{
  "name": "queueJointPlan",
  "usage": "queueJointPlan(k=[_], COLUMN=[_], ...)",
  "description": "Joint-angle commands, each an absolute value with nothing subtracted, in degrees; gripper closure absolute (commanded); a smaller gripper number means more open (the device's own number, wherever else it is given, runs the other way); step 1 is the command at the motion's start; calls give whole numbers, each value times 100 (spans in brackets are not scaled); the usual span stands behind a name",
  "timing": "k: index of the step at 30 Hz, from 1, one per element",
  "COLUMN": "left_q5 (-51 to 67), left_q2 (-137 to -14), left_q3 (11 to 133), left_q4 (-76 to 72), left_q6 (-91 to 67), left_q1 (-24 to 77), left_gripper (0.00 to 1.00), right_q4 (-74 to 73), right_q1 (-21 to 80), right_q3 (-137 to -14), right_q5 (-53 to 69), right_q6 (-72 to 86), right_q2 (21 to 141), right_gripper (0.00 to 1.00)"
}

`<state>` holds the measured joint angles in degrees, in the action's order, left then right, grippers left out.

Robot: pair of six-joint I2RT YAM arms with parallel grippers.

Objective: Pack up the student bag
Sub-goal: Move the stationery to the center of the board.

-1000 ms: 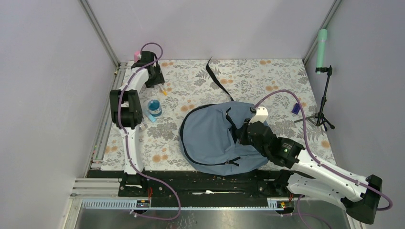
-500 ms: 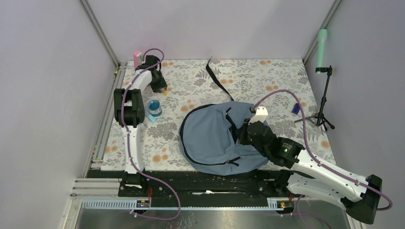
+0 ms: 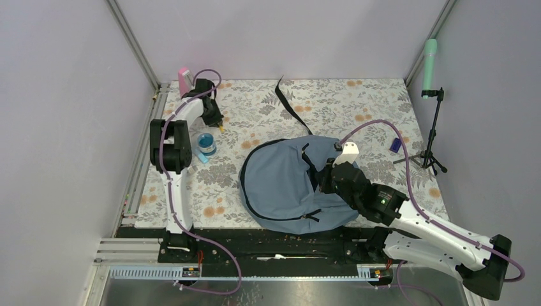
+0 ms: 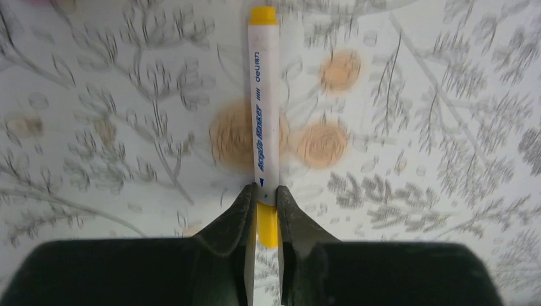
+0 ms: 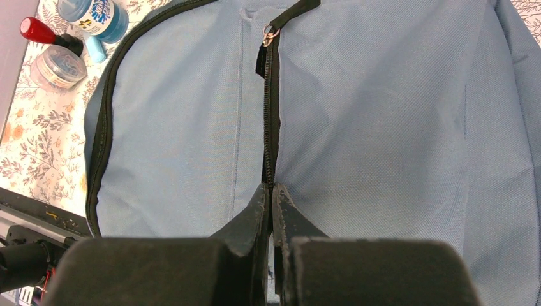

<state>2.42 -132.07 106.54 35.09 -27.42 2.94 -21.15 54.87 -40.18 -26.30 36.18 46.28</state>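
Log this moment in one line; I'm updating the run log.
left pincer: shut on acrylic marker | right pincer: shut on student bag at zipper

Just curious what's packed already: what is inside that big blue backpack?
Nothing inside shows. The student bag lies flat, its fabric and zipper covering the interior; the right gripper pinches at that zipper. Any contents are hidden.

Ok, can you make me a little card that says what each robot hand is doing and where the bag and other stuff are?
left gripper: shut on a white marker with yellow ends
right gripper: pinched shut on the student bag, right on its zip
student bag: lying flat on the flowery table
beside the bag: blue jar
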Motion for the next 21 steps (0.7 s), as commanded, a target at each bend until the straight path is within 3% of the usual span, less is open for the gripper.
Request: queueJointPlan(k=[1,14,21], left_q5=[355,84,-110], left_q2=[-12375,-11139,-11178], left_q3=[9629,7873,7779], left_q4=[3523,3540,3709], left_q6=[-2488,-2270,-2224], left_q1=[589,1361,1464], left_gripper=[96,96,82], right_q4=[-1688,-1657,-1653], right_q1=[5517,5524,5517], right_q3=[-4157,-4149,-4199], right_q5=[-2755,-2569,-2557], right_q6=[3563,3550,3555], right_q2=[4460,4421,4438], right_gripper=[100,100,100])
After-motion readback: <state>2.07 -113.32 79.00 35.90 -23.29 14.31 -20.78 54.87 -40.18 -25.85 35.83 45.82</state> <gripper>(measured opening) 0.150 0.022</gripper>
